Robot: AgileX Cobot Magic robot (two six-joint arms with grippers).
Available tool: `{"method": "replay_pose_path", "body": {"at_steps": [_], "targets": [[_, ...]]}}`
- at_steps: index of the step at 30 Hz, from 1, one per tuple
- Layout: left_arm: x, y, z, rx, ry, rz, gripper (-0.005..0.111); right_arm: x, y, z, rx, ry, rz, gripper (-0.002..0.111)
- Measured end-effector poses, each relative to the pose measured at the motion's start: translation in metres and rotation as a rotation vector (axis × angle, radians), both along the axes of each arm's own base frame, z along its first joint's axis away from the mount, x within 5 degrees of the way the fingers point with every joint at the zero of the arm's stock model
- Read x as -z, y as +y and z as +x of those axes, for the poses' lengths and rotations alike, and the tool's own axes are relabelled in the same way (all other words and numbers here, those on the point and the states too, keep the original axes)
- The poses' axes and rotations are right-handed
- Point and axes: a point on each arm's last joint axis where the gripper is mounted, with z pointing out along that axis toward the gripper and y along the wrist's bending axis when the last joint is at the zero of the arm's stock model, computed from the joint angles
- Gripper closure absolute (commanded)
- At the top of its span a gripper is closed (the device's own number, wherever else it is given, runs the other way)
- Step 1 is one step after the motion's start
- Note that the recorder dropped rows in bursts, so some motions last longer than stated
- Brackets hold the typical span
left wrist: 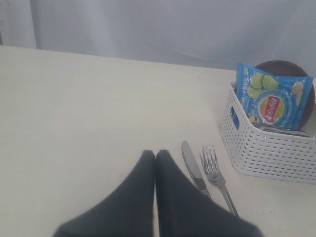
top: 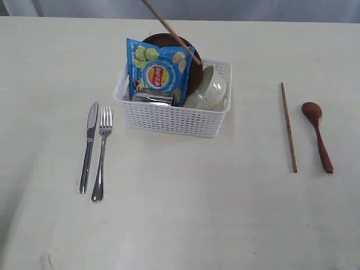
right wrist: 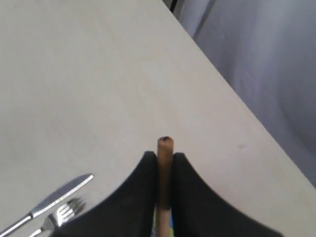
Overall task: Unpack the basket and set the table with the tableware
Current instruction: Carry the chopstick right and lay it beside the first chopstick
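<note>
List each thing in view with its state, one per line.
Basket, upright, partly unpacked.
Chip bag, standing in basket.
Plate, on edge in basket.
Bowl, tipped in basket.
Steel cup, in basket.
Knife, flat on table.
Fork, flat beside knife.
Chopstick, flat on table.
Spoon, flat beside chopstick.
Second chopstick, held tilted above basket.
Left fingers, shut, empty.
Right fingers, shut on second chopstick.

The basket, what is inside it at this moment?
A blue chip bag, a dark brown plate behind it, a pale bowl, and a steel cup. The bag hides most of the plate; the basket floor is covered.
</note>
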Motion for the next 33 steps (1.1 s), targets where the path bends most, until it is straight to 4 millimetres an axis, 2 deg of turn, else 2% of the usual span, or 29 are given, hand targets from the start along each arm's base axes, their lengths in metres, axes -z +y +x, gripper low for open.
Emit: {"method": "replay_pose_path", "body": {"at_steps": [4, 7, 12, 17, 20, 22, 25, 27, 30, 33], "targets": [[0.0, 0.0, 0.0, 0.0, 0.0, 0.0, 0.107, -0.005, -0.04, 0.013, 0.168, 0.082, -0.068, 0.109], [0.0, 0.0, 0.0, 0.0, 0.0, 0.0, 0.107, -0.003, -0.077, 0.033, 0.307, 0.144, -0.067, 0.109], [0.0, 0.0, 0.0, 0.0, 0.0, 0.0, 0.107, 0.012, -0.141, 0.067, 0.518, 0.271, 0.0, 0.109], [0.0, 0.0, 0.0, 0.0, 0.0, 0.0, 0.107, 0.055, -0.207, 0.091, 0.735, 0.445, 0.024, 0.109], [0.0, 0.0, 0.0, 0.0, 0.0, 0.0, 0.107, 0.096, -0.24, 0.1, 0.831, 0.561, -0.018, 0.109], [0.0, 0.0, 0.0, 0.0, 0.0, 0.0, 0.107, 0.13, -0.259, 0.102, 0.88, 0.653, -0.061, 0.109], [0.0, 0.0, 0.0, 0.0, 0.0, 0.0, 0.107, 0.174, -0.276, 0.1, 0.922, 0.768, -0.117, 0.109], [0.0, 0.0, 0.0, 0.0, 0.0, 0.0, 0.107, 0.195, -0.28, 0.099, 0.934, 0.793, -0.131, 0.109], [0.0, 0.0, 0.0, 0.0, 0.0, 0.0, 0.107, 0.212, -0.282, 0.099, 0.954, 0.776, -0.114, 0.108], [0.0, 0.0, 0.0, 0.0, 0.0, 0.0, 0.107, 0.217, -0.282, 0.101, 0.988, 0.746, -0.08, 0.108]]}}
